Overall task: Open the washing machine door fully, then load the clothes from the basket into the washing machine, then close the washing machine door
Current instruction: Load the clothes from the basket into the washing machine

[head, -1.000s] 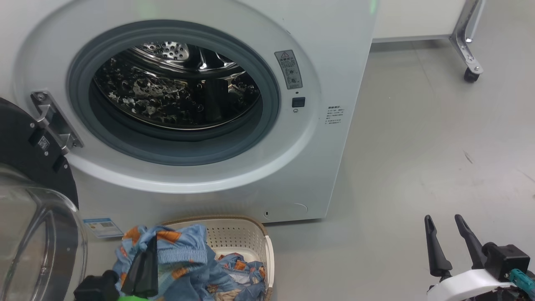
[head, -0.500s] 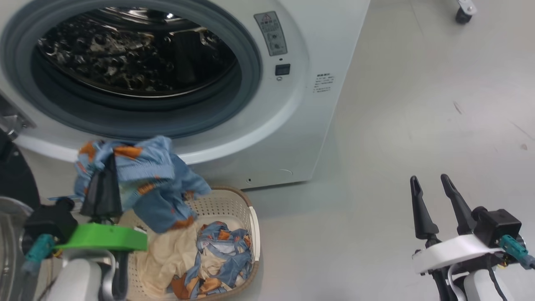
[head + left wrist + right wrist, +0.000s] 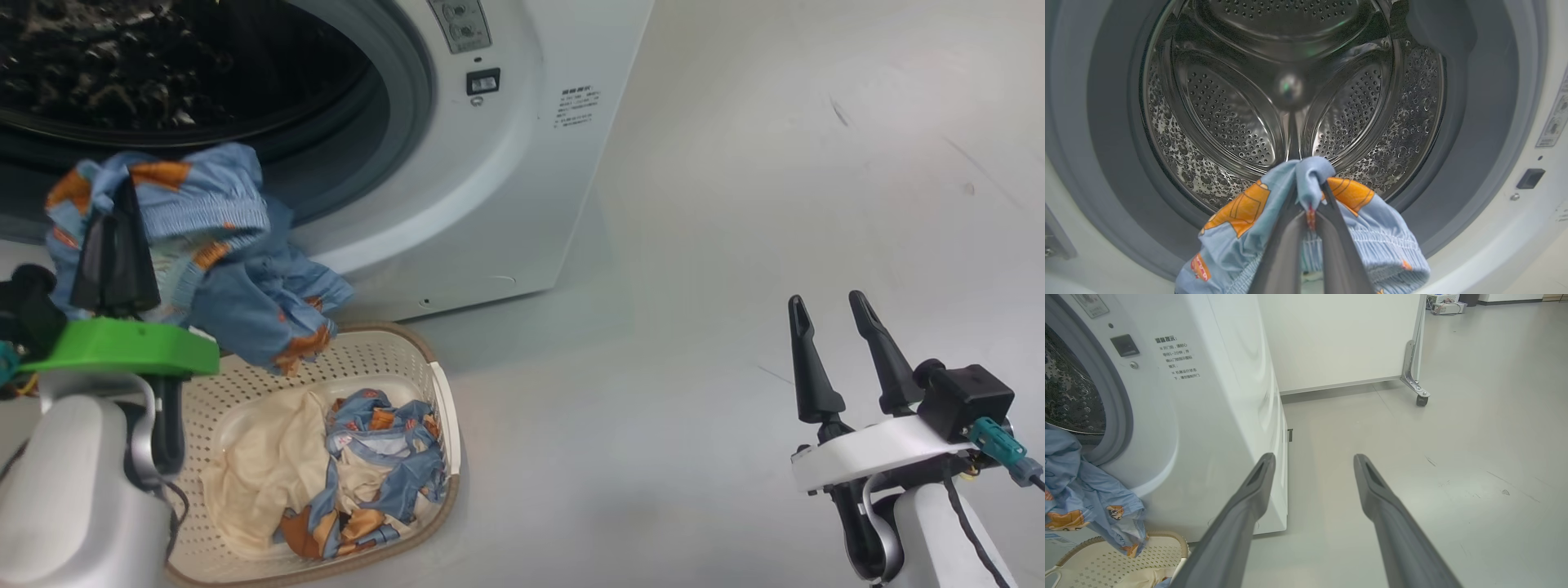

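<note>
My left gripper is shut on a light-blue garment printed with orange figures. It holds the garment above the basket, just before the lower lip of the washing machine. In the left wrist view the garment drapes over the shut gripper, which faces the steel drum. More blue clothes and a cream cloth lie in the basket. My right gripper stands open over bare floor at the right, holding nothing. The washing machine door is out of view.
The grey rubber gasket rings the drum opening. A white partition on a caster foot stands behind the machine's right side. Grey floor stretches to the right of the machine and basket.
My left gripper has lifted the blue garment out of the basket up to the drum opening. The head camera has shifted down and right. The right gripper stays open.
</note>
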Controlling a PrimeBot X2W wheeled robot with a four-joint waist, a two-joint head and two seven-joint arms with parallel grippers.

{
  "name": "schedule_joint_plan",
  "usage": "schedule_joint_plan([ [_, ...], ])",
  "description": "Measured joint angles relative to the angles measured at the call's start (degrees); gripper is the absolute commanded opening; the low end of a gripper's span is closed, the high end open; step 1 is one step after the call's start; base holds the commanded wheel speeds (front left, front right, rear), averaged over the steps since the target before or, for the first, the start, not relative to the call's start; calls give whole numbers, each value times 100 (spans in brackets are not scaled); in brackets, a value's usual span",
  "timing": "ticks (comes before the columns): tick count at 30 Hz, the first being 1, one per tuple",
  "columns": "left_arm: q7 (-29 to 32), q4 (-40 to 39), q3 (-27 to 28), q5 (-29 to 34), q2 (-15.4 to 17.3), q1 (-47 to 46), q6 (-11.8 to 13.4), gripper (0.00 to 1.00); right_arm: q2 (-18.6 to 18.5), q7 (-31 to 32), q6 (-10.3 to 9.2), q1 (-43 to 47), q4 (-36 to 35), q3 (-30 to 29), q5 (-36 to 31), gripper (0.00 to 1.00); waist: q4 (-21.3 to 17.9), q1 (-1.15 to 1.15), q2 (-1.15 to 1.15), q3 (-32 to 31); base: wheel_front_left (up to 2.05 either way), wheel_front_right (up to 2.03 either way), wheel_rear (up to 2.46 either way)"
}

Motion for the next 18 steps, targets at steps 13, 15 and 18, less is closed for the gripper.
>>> schedule_joint_plan([
  [13,47,740,292,176,376,-1320,-51,0,24,0,0,-426,40,419,31,100,-351,0,0,738,0,0,0],
  [15,42,849,354,178,436,-1474,-51,0,25,0,0,-498,46,558,44,100,-405,0,0,842,0,0,0],
  [18,42,966,371,224,535,-1695,-51,0,30,0,0,-607,48,735,134,100,-488,0,0,1000,0,0,0],
])
